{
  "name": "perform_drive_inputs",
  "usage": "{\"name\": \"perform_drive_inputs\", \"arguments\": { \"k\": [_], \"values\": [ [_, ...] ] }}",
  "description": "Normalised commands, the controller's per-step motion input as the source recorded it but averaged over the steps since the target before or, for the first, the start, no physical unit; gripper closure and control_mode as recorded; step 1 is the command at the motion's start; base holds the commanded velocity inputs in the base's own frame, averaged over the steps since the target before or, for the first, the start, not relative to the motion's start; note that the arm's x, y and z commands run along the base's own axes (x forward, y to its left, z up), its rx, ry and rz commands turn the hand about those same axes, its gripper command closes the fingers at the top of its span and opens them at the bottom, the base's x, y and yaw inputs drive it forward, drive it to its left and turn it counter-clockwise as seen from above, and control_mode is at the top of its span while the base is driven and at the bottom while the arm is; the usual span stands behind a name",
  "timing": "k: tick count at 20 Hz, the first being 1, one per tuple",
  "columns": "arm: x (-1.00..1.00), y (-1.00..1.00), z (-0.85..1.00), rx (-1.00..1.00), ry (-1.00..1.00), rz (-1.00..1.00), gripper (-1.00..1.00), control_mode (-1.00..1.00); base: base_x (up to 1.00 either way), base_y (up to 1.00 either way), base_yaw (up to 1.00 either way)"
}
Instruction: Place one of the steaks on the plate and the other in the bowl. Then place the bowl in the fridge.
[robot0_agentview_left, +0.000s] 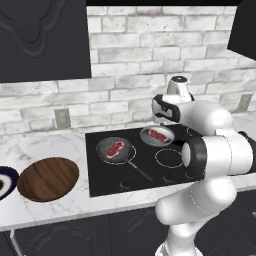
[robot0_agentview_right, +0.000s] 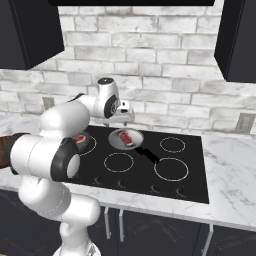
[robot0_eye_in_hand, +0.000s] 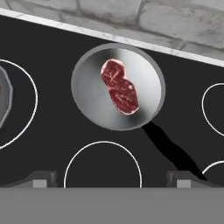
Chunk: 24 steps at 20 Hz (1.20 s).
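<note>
While the gripper (robot0_eye_in_hand: 110, 179) hangs above the black cooktop (robot0_agentview_left: 150, 165) with its fingers (robot0_eye_in_hand: 41, 178) spread wide and holding nothing, the nearer steak (robot0_eye_in_hand: 119, 86) lies ahead of the fingertips in the hand view, slightly right of centre. It rests in a silver-grey pan (robot0_eye_in_hand: 87, 92). Its long axis runs diagonally, upper left to lower right in that view, so the hand probably needs some roll before descent. Steak: red, white fat streaks, pale rim. The second steak (robot0_agentview_left: 114, 148) sits in a darker pan (robot0_agentview_left: 102, 152) further left. The wooden bowl (robot0_agentview_left: 48, 178) and navy plate (robot0_agentview_left: 4, 181) wait on the counter (robot0_agentview_left: 60, 145), close together.
</note>
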Motion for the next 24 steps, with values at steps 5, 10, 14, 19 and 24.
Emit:
{"name": "perform_drive_inputs", "arguments": {
  "k": [5,10,14,19,24],
  "values": [
    [0.44,-0.16,-0.41,-0.02,0.00,0.03,-1.00,-1.00,0.00,0.00,0.00],
    [0.22,-0.15,-0.35,-0.02,0.01,0.00,-1.00,-1.00,0.00,0.00,0.00],
    [0.03,-0.03,-0.27,0.00,0.03,0.00,-1.00,-1.00,0.00,0.00,0.00],
    [0.12,0.00,-0.32,0.00,0.05,0.00,-1.00,-1.00,0.00,0.00,0.00],
    [0.16,-0.04,-0.31,0.00,0.01,0.00,-1.00,-1.00,0.00,0.00,0.00]
  ]
}}
